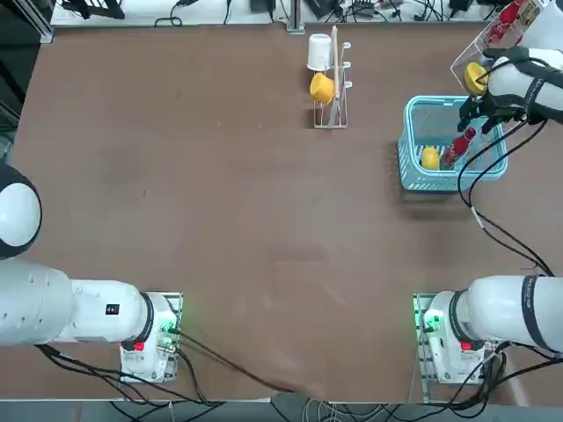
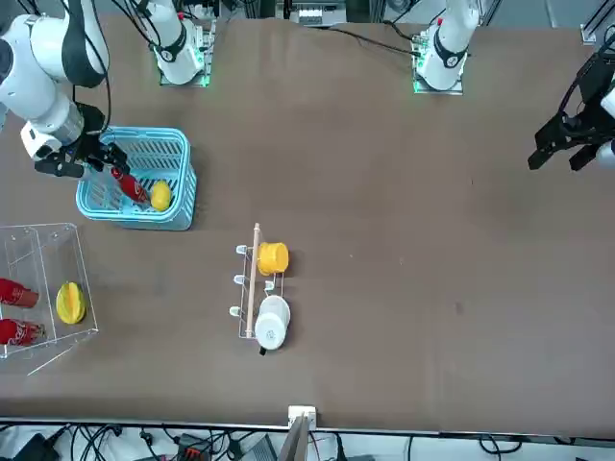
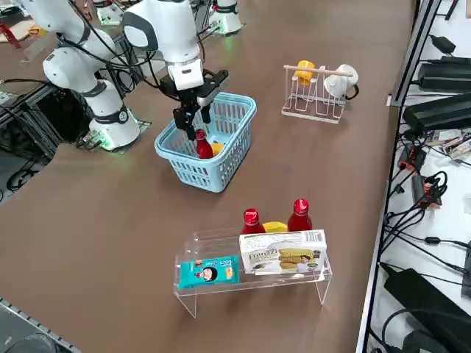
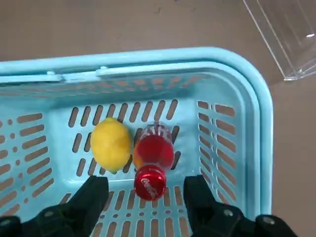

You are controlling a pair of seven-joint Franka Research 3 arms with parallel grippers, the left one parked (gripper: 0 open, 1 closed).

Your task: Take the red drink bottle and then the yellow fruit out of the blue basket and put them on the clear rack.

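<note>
I've got the right gripper [image 4: 148, 197] hanging over the blue basket [image 1: 412, 172], jaws spread wide either side of the red drink bottle's [image 4: 152, 160] cap, not gripping it. The bottle stands upright on the basket's floor, cap up, with the yellow fruit [image 4: 111, 144] touching it. In the top view the fruit sits at about 9 o'clock from the bottle. The clear rack [image 3: 221, 250] stands just beside the basket, at roughly 1 o'clock from it in that view.

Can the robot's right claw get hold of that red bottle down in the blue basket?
Probably yes. The right claw hangs open just above the red drink bottle, a finger on each side of its cap. The yellow fruit lies close beside it in the blue basket, but nothing covers it.
</note>
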